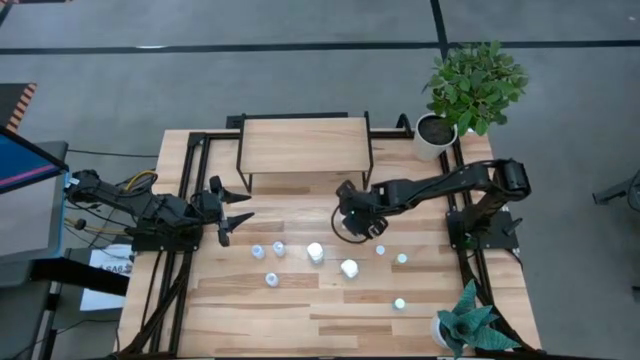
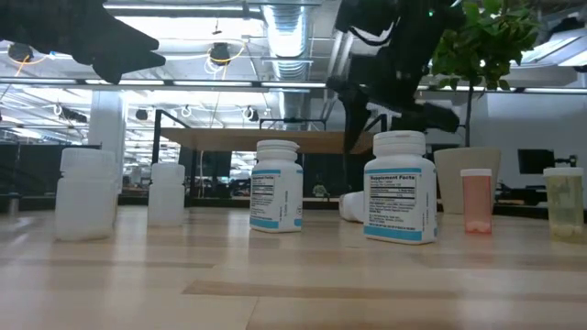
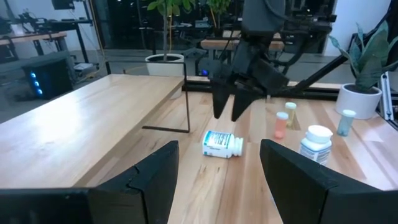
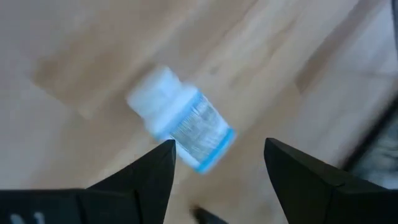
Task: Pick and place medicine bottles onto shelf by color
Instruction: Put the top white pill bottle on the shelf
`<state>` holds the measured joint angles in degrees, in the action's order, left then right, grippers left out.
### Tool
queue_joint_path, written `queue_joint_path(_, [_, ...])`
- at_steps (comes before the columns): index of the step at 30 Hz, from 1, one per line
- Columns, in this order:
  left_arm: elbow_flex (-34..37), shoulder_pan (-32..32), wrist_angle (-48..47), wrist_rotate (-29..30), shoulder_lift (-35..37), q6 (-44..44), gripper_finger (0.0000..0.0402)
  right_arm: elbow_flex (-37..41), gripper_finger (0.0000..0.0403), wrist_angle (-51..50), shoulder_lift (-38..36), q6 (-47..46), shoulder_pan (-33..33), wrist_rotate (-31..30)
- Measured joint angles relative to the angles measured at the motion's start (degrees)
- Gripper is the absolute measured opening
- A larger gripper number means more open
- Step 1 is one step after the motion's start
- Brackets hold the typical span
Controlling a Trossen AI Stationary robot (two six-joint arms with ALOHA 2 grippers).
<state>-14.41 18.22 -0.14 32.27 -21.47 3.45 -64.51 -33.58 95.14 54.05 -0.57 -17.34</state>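
Nine medicine bottles (image 1: 315, 252), one shelf (image 1: 304, 145)

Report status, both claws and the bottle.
Right claw open, above toppled bottle. Left claw open, idle at table's left. Shelf bare. Nothing in the way.

Grey floor (image 1: 300, 25) crossed by dark lines. Plank table (image 1: 300, 320) on black frame. Leafy plant (image 1: 478, 82) in white pot at far right corner; spiky plant (image 1: 470, 325) in white pot at near right corner. Blue screen (image 1: 20, 160) at left edge. Ceiling strip lights (image 2: 183, 7) and silver duct (image 2: 282, 27) overhead. Desks with gear (image 3: 43, 37) beyond table.
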Motion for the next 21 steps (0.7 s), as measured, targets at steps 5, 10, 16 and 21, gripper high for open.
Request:
queue_joint_path(5, [0.02, 0.0, -0.17, 0.01, -0.02, -0.66, 0.0215, 0.09, 0.027, -0.66, 2.15, 4.39, -0.1, -0.71])
queue_joint_path(10, [0.04, 0.0, -0.39, 0.04, -0.04, -0.69, 0.0215, -0.03, 0.027, -1.23, 6.09, 8.12, -0.61, -2.11])
queue_joint_path(16, [0.07, 0.0, -1.07, 0.0, -0.26, -0.69, 0.0214, -0.11, 0.027, 2.83, 10.33, 10.91, -2.22, -11.26])
queue_joint_path(21, [0.07, 0.0, -1.41, 0.0, -0.66, -0.69, 0.0214, -0.97, 0.027, 3.04, 12.93, 10.92, -3.62, -13.72])
